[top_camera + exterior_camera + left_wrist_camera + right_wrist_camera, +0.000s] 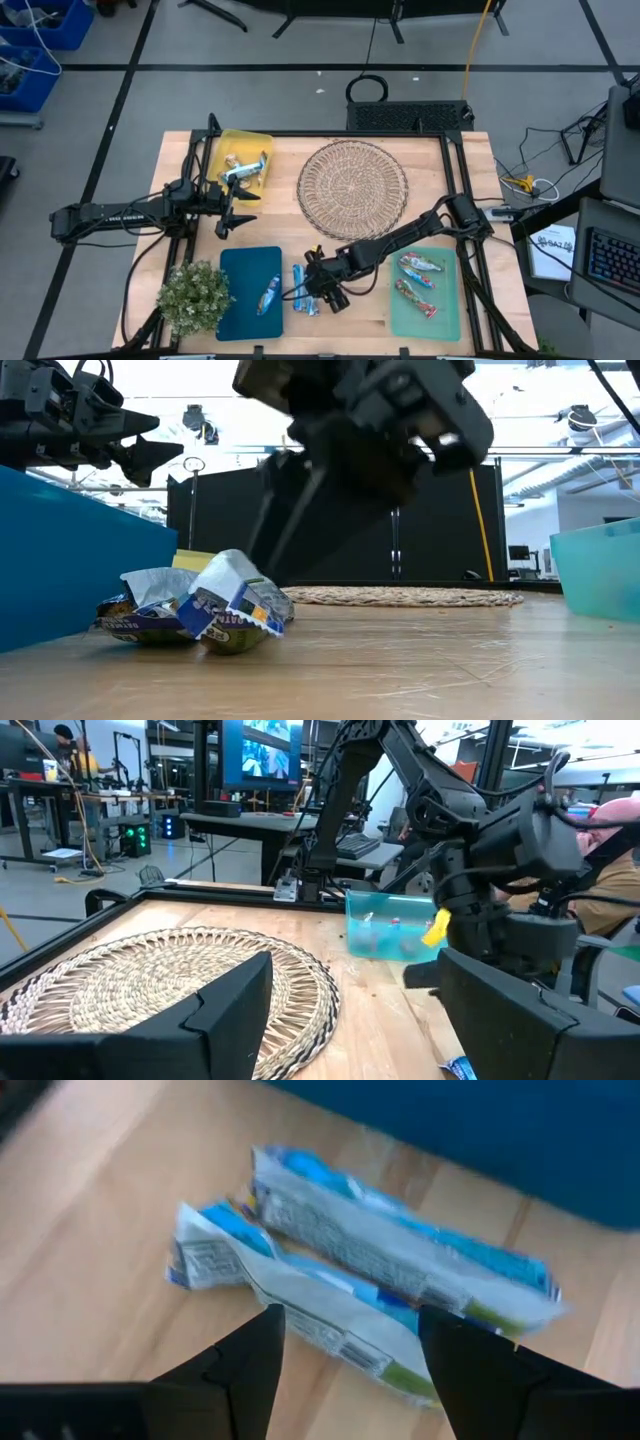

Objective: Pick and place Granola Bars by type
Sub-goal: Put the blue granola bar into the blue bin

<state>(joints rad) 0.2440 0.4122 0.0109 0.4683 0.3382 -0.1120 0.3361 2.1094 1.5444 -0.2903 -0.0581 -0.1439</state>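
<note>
I saw a pale wooden table (350,310) in a workshop of monitors and black frames. My right gripper (345,1345) hovered, fingers wide, over two blue granola bars (380,1295) at six o'clock beside the teal mat (245,305). My left gripper (228,205) waited at nine o'clock, fingers wide.

Almost no text, brand or number can be read anywhere. The blue-and-silver granola bar wrappers (380,1295) carry printed panels, but most of the printing beyond "OATM" is too blurred to make out. The lettering on the left arm (120,216) and the picture on the monitor (265,755) are likewise illegible.
</note>
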